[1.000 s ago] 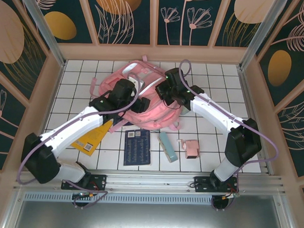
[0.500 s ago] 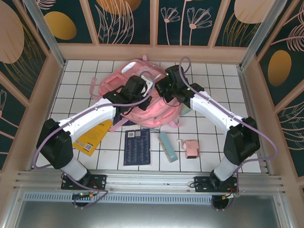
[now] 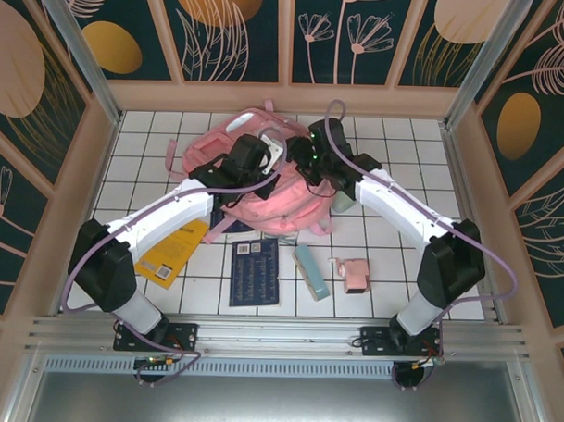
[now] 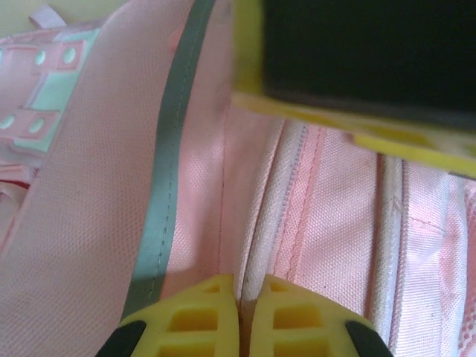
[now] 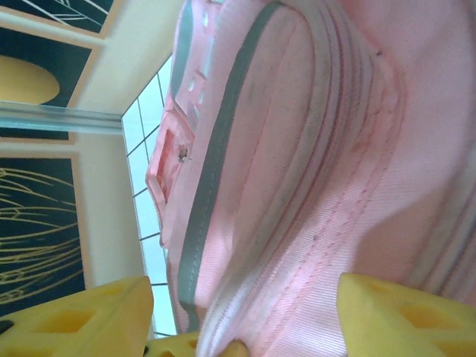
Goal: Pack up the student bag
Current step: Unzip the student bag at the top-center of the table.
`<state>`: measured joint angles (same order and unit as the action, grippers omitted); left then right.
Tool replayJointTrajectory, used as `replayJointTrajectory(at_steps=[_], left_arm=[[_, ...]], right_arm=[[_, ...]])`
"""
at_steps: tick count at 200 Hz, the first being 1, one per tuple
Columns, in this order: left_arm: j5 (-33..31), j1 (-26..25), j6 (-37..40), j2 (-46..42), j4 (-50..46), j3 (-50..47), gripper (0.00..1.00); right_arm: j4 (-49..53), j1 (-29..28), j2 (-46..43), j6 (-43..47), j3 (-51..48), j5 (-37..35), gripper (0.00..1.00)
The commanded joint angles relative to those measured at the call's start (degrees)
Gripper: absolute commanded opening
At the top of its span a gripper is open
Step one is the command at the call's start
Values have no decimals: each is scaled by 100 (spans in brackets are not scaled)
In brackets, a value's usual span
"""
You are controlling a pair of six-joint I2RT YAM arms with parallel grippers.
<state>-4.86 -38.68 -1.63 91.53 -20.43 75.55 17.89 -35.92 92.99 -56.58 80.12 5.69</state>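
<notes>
The student bag [image 3: 275, 200], a big soft pink backpack, lies at the back middle of the tiled table. Both grippers sit on its top side by side. My left gripper [image 3: 268, 160] is shut on a white piped zipper edge of the bag [image 4: 256, 245], pinched between its yellow fingertips [image 4: 204, 316]. My right gripper [image 3: 309, 166] is open; its yellow fingers [image 5: 394, 312] stand wide apart with the bag's pink seams [image 5: 320, 186] between them, ungripped. A grey strip [image 4: 160, 201] runs along the fabric.
In front of the bag lie a yellow book [image 3: 174, 252], a dark blue notebook [image 3: 255, 271], a teal case [image 3: 312, 271] and a small pink item [image 3: 356, 275]. A pale green object [image 3: 343, 202] stands by the bag's right side. Wooden walls ring the table.
My left gripper moved down onto the bag's top and shut on its zipper edge. My right gripper, shut before, has opened. The bag's top shifted slightly toward the back.
</notes>
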Motion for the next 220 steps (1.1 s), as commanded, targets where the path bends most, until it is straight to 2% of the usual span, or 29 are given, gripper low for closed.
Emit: replayJointTrajectory(at_steps=[1,16,33,54,78,95,123,133,154,181,220], left_arm=[[-76,21,82,-145,277,245,0],[105,59,-52,-224,370,321,0],[300,79,-140,-278,406,407,0],[478,80,-130,-422,544,305,0],[486,88,-155,-667,812,14,0],[460,93,-190,-715,856,-39,0],[304,97,-400,-757,967,-182,0],[300,97,-488,-752,992,-194,0],[443,97,-694,-724,1004,-172,0],[490,97,-869,-664,1049,-192,0],[557,125,-1009,-537,1069,-177,0]], right_arm=[[-374,-81,-1011,1361,-152,-306,66],[-632,-144,-1507,1846,-705,-637,63],[-1705,-322,-2414,2794,-1963,-569,61],[-2358,-644,-3397,3901,-3177,-408,59],[-2515,-885,-3946,4264,-4000,-64,57],[-2780,-1205,-4038,4409,-4506,-302,53],[-2977,-2210,-3507,4674,-4751,-2530,51],[-3210,-2688,-3202,4860,-4827,-3611,53],[-3406,-3025,-2626,4637,-4815,-4897,54],[-3443,-3070,-2138,4281,-4675,-5604,50],[-3519,-3194,-1599,4046,-4466,-5842,41]])
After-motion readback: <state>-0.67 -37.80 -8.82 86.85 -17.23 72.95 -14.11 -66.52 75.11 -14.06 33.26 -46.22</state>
